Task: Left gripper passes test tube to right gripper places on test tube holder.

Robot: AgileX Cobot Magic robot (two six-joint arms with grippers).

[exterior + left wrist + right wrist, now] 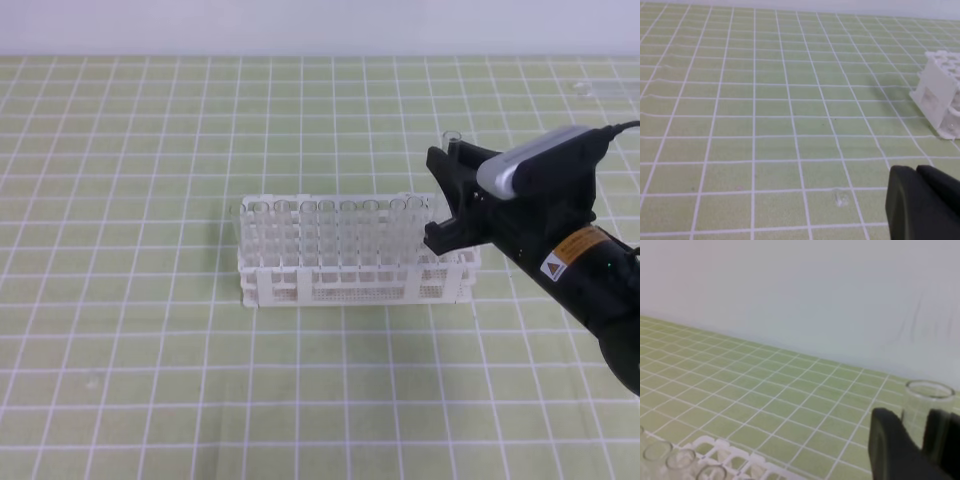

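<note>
Right gripper (452,190), black blocky: jaws narrow, clamped on the clear slender test tube (449,137), right of centre.
White lattice test tube holder (350,280): frame centre, just left of the tube.
Left gripper (922,202), black: jaws closed, empty.

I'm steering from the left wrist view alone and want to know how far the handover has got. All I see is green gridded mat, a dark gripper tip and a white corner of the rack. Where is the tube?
Observer: The test tube is in the right gripper, upright, its open rim sticking out above the fingers.
Operator: Is it over the rack?
Observer: It is above the right end of the test tube holder; how close to a hole I cannot tell.
Operator: Is the rack empty?
Observer: No, clear tubes already stand in the holder's holes.
Operator: And my left gripper?
Observer: The left gripper is outside the high view.
</note>
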